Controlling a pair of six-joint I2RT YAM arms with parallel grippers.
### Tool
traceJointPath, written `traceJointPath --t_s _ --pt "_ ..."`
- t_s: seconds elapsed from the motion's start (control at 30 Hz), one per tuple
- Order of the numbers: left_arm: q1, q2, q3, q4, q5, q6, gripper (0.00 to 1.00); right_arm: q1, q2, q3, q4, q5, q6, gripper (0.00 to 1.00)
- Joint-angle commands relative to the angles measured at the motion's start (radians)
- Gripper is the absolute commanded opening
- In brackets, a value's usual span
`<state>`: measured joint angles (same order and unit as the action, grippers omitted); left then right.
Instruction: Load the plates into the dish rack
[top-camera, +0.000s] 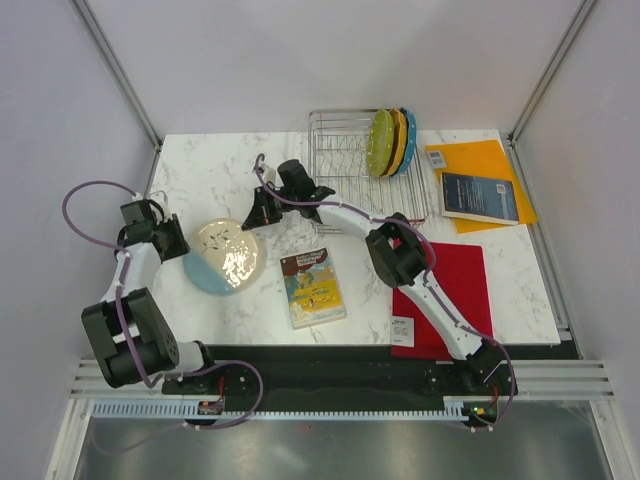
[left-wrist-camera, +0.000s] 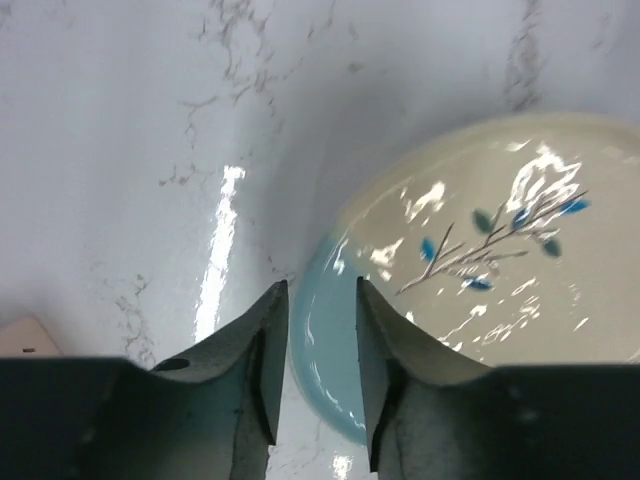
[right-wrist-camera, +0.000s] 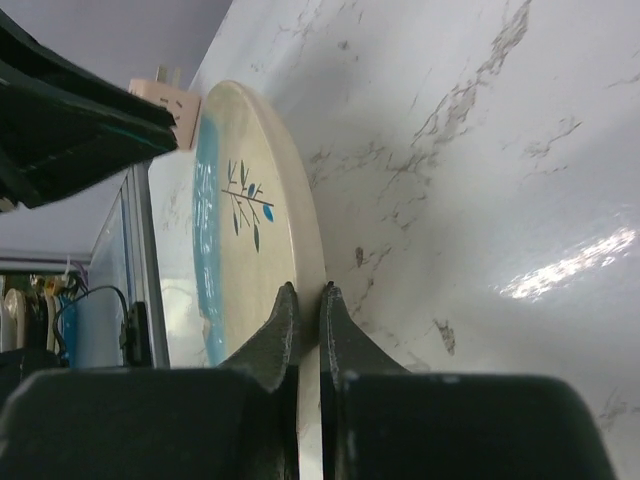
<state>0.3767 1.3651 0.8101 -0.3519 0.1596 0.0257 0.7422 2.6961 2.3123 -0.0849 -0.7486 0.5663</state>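
Note:
The cream-and-pale-blue plate is held just above the marble table at left of centre. My right gripper is shut on its far right rim; in the right wrist view the gripper pinches the cream rim between both fingers. My left gripper is open at the plate's left edge; in the left wrist view the gripper has the plate's pale blue rim showing between its fingers. The dish rack stands at the back, with the lime green, orange-yellow and teal blue plates upright at its right end.
An illustrated book lies just right of the plate. A red flat folder lies under the right arm. An orange envelope with a dark blue book on it sits right of the rack.

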Motion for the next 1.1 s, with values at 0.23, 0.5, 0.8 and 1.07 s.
traceJointPath --t_s 0.23,0.5,0.8,1.07 --pt "-0.013 -0.21 -0.017 0.056 -0.034 -0.058 0.71 -0.024 -0.254 -0.014 -0.006 -0.136 -0.042 0.0" --pt "0.001 -0.356 0.001 0.054 0.055 -0.113 0.77 -0.055 -0.321 0.022 -0.05 -0.061 -0.051 0.0" --pt "0.001 -0.474 0.23 0.057 0.06 -0.25 0.81 -0.217 -0.45 0.039 -0.211 0.142 -0.229 0.0" --pt "-0.002 -0.417 0.172 0.054 0.164 -0.297 0.8 -0.337 -0.55 0.102 -0.233 0.376 -0.267 0.0"
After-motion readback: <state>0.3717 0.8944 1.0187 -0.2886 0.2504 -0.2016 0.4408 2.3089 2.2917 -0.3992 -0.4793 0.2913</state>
